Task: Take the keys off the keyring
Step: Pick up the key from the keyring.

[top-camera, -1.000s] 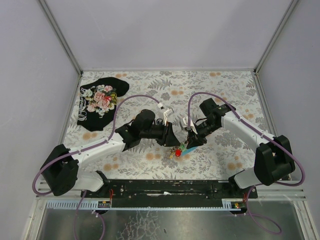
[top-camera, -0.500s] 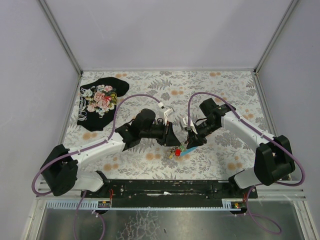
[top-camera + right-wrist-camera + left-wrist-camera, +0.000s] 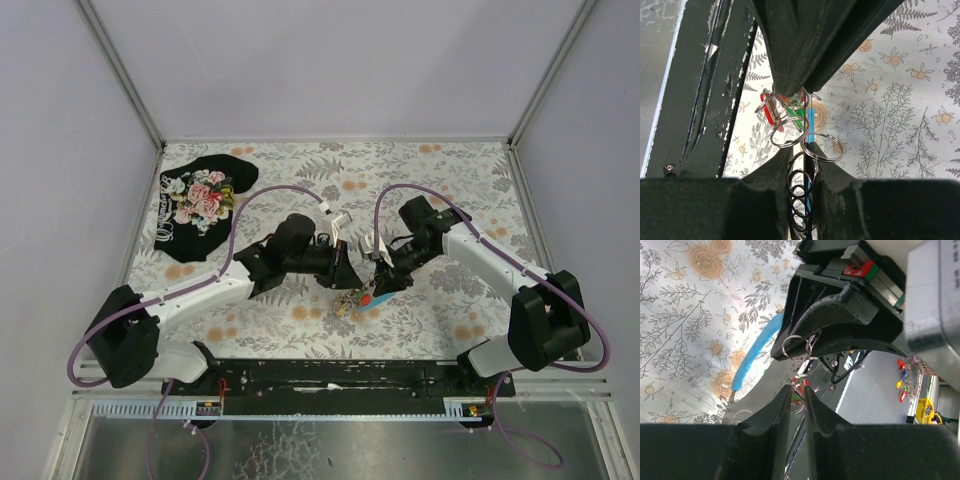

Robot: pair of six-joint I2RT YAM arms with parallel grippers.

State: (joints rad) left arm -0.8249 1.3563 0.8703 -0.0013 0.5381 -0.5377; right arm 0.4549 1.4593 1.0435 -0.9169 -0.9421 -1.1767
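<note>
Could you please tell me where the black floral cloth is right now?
In the top view, the black floral cloth lies flat in the far left corner of the table, beyond the left arm, well apart from the keys near the middle.

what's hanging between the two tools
The keyring with its keys, bridging the left tool and right tool; clearest in the right wrist view.

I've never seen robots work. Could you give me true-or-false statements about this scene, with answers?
1. The black floral cloth lies at the leaf-patterned table's far left. True.
2. The keys with red and green plastic heads lie on that cloth. False: they are between the two arms' tips.
3. The right arm's jaws grip the silvery metal keyring's rings. True.
4. The keyring's curved fob is orange. False: it is light blue.
</note>
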